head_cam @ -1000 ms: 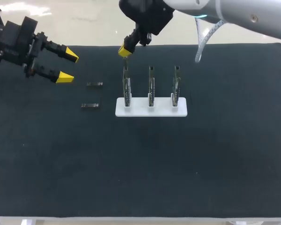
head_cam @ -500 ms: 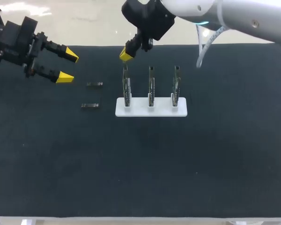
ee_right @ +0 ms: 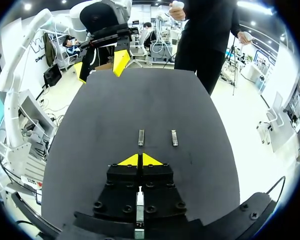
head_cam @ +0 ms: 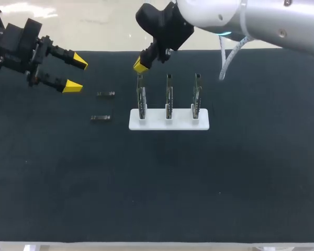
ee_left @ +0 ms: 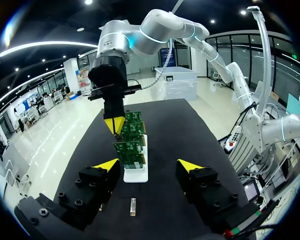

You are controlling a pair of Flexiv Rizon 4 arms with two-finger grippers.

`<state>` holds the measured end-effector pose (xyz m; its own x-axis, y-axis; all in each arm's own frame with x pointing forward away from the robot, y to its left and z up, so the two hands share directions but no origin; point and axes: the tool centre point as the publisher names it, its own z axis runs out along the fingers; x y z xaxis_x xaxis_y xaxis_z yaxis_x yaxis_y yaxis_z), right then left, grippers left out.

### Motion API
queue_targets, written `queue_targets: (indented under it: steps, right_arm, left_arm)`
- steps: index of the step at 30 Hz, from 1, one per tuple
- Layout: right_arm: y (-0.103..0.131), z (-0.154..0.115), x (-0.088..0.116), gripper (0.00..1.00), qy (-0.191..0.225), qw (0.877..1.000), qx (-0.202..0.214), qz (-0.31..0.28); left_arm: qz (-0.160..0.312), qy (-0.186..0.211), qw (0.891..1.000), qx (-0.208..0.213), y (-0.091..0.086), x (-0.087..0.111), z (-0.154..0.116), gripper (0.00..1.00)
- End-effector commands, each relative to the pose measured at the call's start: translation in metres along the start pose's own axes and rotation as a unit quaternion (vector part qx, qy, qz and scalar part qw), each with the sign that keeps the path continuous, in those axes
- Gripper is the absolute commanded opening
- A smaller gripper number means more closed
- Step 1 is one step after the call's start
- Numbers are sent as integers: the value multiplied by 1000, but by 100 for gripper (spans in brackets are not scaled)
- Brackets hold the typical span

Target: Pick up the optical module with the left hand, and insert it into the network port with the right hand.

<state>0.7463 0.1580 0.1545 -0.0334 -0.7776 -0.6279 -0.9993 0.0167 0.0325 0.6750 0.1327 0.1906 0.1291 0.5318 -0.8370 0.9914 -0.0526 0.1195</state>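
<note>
optical module (ee_left: 133, 206) flat, ahead of left pincer (ee_left: 148, 164) — apart

A black mat (head_cam: 162, 183) covers the pale table (head_cam: 146, 246)

Over the past second, the right arm's black two-finger gripper with yellow tips (head_cam: 141, 65) has dipped lower, drawing nearer the top of the leftmost upright green circuit board (head_cam: 141, 99) in the white holder (head_cam: 157, 124).
</note>
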Motion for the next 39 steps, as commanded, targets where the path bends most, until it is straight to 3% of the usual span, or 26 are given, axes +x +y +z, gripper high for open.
queue_targets:
  steps: [1,20,30,39]
  right_arm:
    - [0,4,5,0,-5,1000,4,-1]
    - [3,16,11,0,-12,1000,6,0]
    - [1,-12,-3,0,-13,1000,13,1]
    - [5,-44,4,0,-27,999,23,10]
  left_arm:
    - [0,2,1000,-2,-1,0,1,100]
    - [0,2,1000,-2,-1,0,1,100]
    - [0,2,1000,-2,-1,0,1,100]
    - [0,2,1000,-2,-1,0,1,100]
